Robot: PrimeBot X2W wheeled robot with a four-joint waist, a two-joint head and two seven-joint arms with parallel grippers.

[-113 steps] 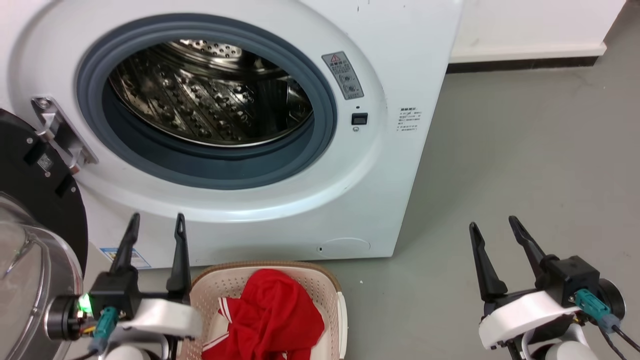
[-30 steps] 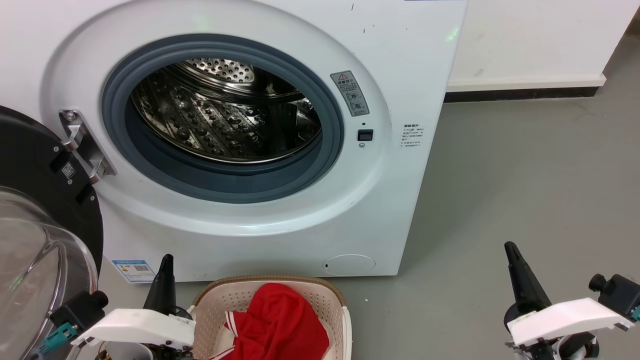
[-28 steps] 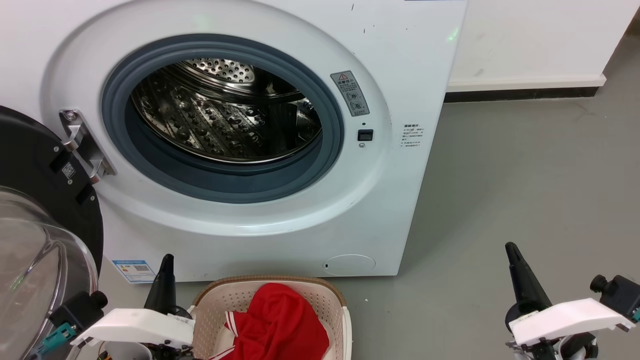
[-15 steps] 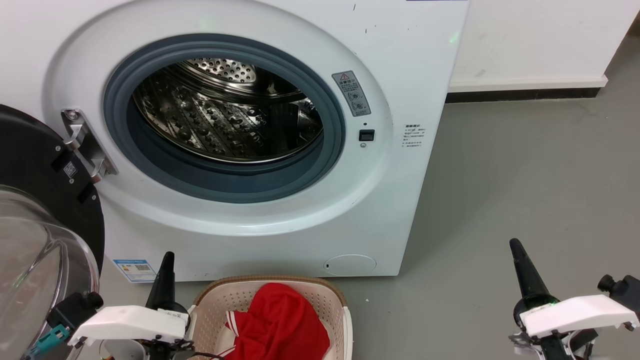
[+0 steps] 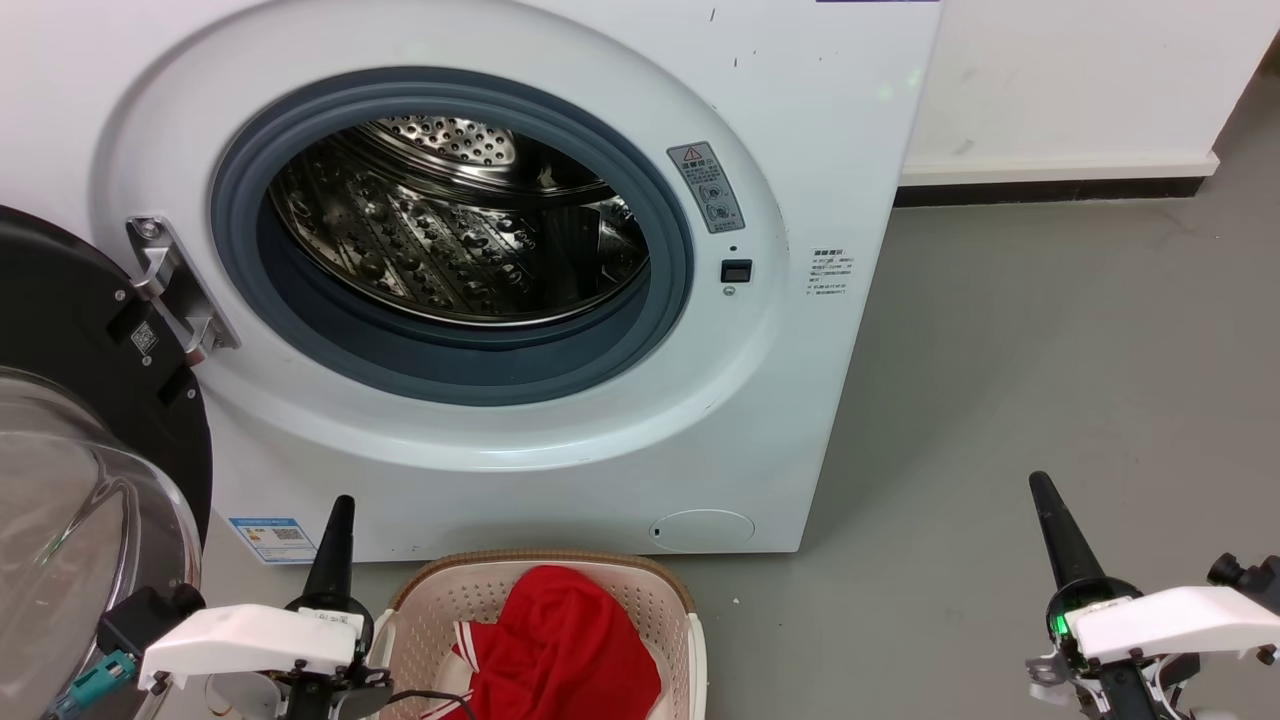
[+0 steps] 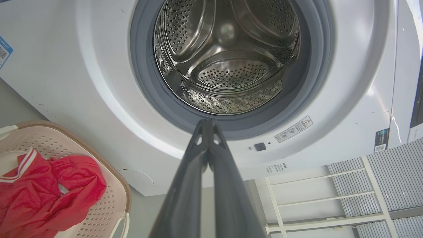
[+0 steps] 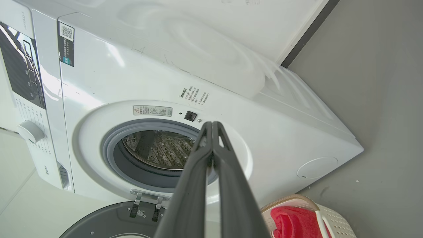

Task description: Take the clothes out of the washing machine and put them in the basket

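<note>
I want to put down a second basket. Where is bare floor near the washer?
The grey floor right of the washer is bare, bordered by the washer's side, the skirting and the right gripper. The strip before the washer is crowded: the open door at left, the left gripper, and the basket holding the clothes.

My left gripper (image 5: 342, 508) and right gripper (image 5: 1040, 485) carry long, dark, tapering fingers (image 6: 190, 185). A white shell (image 5: 250, 635) caps each wrist. A teal connector (image 5: 98, 680) sits at the left, and a green light (image 5: 1060, 625), perhaps an indicator, glows at the right.
</note>
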